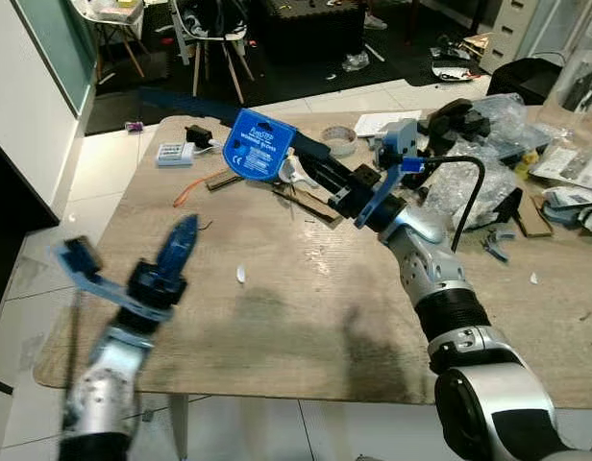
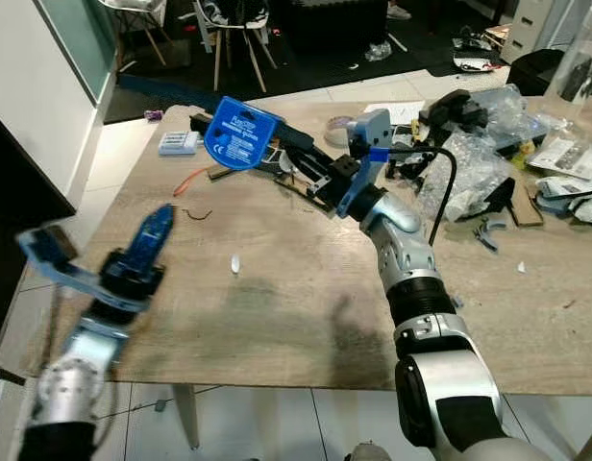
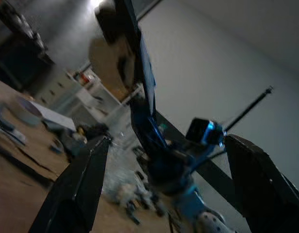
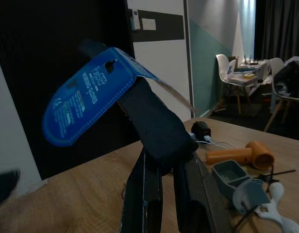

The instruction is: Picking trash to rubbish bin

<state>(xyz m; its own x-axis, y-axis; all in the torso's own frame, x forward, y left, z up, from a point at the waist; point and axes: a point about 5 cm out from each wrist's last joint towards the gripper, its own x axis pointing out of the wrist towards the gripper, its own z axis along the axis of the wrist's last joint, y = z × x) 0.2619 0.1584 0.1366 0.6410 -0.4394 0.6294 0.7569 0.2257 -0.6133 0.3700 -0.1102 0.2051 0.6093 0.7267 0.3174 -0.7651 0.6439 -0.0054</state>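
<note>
Meanwhile right pincer [image 1: 294,158] reaches across the table [image 1: 306,317], pinching a blue package [image 1: 259,145]; left pincer [image 1: 133,252] spread.

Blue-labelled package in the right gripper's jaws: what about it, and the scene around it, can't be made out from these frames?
- Blue-labelled package: label print too small in the eye views, dim and tilted in the right wrist view.
- Right gripper: its jaws cover the package's lower end.
- Left gripper: motion-blurred in the eye views.
- Clear plastic bags: contents lost in the clutter.
- Rubbish bin: none identifiable.
</note>
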